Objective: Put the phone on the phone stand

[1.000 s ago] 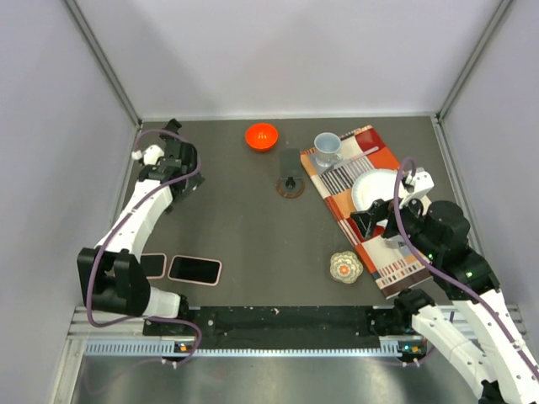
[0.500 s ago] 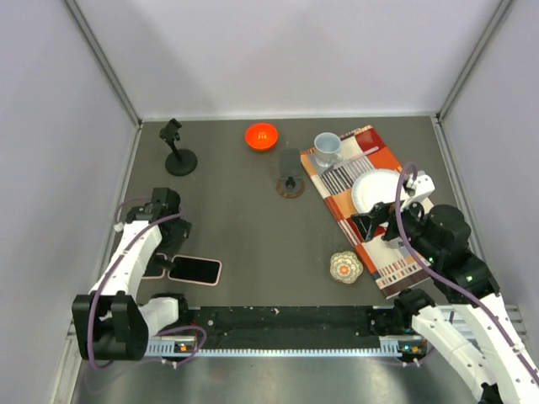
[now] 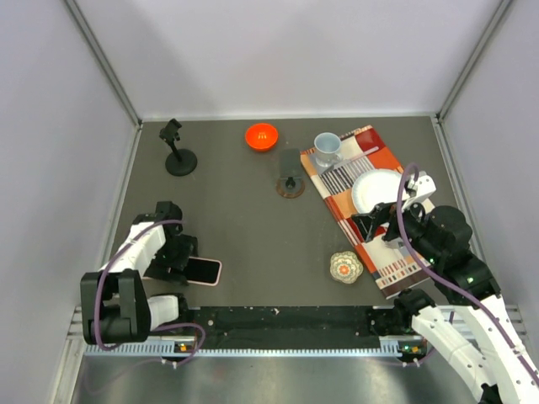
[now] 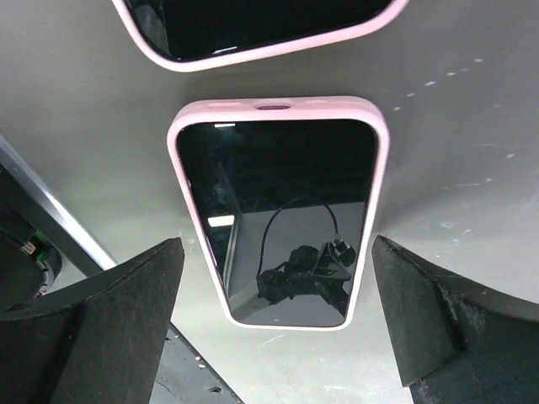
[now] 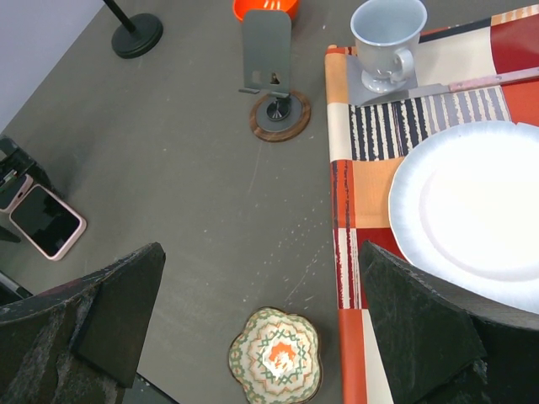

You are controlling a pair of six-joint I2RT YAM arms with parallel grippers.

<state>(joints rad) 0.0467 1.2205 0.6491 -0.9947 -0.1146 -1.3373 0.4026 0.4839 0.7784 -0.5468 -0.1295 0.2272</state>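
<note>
Your left hand [image 4: 278, 290], wide open and holding nothing, straddles the pink-cased phone [image 4: 278, 219] lying flat at the worktop's [image 3: 244, 227] near-left corner. The grey phone stand [image 5: 267, 42] stands well apart. Your right hand [image 5: 257, 316] gapes empty.

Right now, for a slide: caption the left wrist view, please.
Open left end effector straddles a pink-cased phone lying screen-up on the table, a second phone beyond it.

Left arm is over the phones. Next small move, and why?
Probably close the left end effector on the pink-cased phone, since its fingers already straddle it. The jaws stand open, and the phone lies flat, screen up, centred between them and untouched, so no sideways correction looks needed before closing.
</note>
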